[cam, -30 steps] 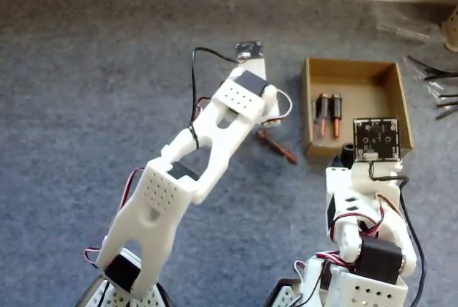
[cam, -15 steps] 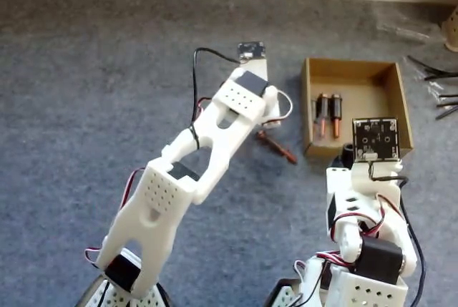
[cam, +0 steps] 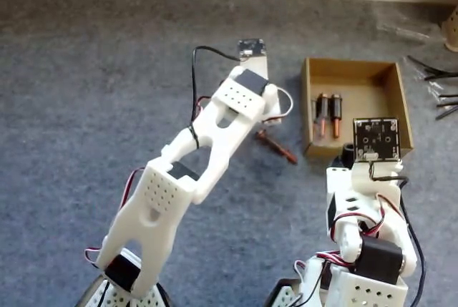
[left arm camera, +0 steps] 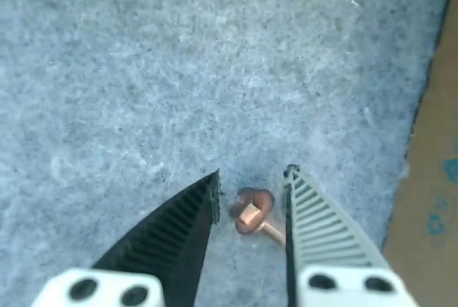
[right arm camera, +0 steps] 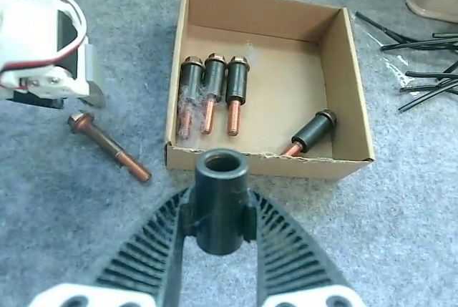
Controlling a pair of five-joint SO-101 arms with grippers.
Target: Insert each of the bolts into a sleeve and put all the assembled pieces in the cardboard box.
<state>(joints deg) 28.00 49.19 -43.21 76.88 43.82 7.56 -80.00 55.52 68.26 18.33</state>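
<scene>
Nothing visibly moved. Left gripper (left arm camera: 252, 177) spread, straddling bolt (left arm camera: 252, 210) on grey carpet (left arm camera: 143, 71) beside cardboard box (right arm camera: 265, 164), ready to pinch. Right gripper (right arm camera: 219, 198) pinches sleeve (right arm camera: 222, 225) upright, bore up for insertion.

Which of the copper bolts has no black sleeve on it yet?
The bolt lying on the carpet beside the cardboard box, framed by the open left gripper. The four bolts inside the box all wear sleeves.

- A grey carpet (cam: 107, 71) covers the table.
- The cardboard box (cam: 361, 89) sits flat on it.
- One copper bolt (cam: 278, 147) lies just beside the box's left wall.
- Thin black strips (right arm camera: 429, 42) lie scattered beyond the box's right wall.
</scene>
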